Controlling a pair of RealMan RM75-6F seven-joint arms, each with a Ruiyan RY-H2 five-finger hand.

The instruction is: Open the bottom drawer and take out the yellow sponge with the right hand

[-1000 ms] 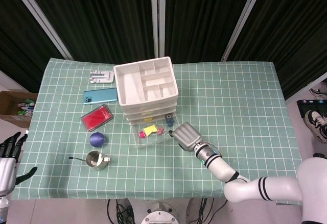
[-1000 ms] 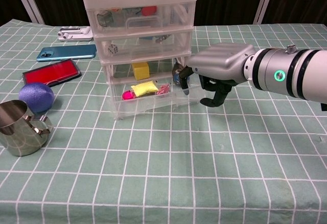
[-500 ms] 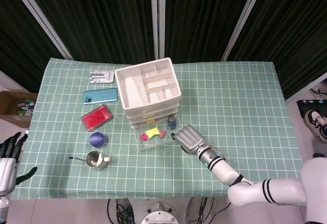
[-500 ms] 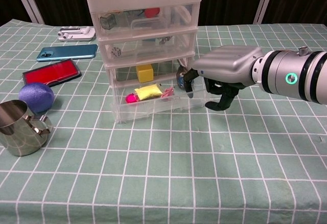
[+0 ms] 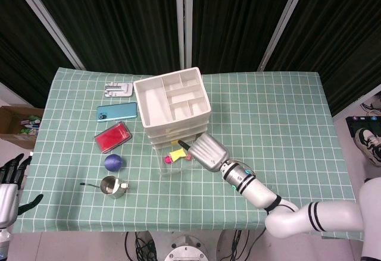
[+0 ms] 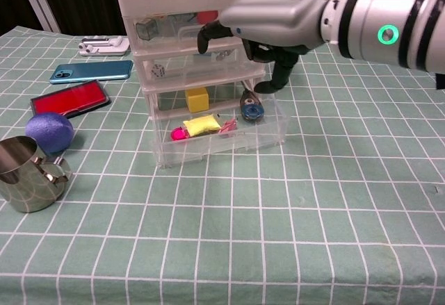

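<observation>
Bottom drawer [image 6: 268,133] open. My right hand [image 6: 268,23] hovers above the yellow sponge [image 6: 199,124], fingers loosely curled, empty. Risk: snagging pink clutter [image 6: 224,127] or knocking the drawer unit [image 6: 191,27].

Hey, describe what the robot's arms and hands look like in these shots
The right robot hand has a smooth silver-grey metal back and dark fingers. Its wrist is white with black bands and a glowing green ring light; the arm behind is glossy white with black stripes. The left robot hand, at the head view's edge, looks grey-white with dark fingers.
</observation>
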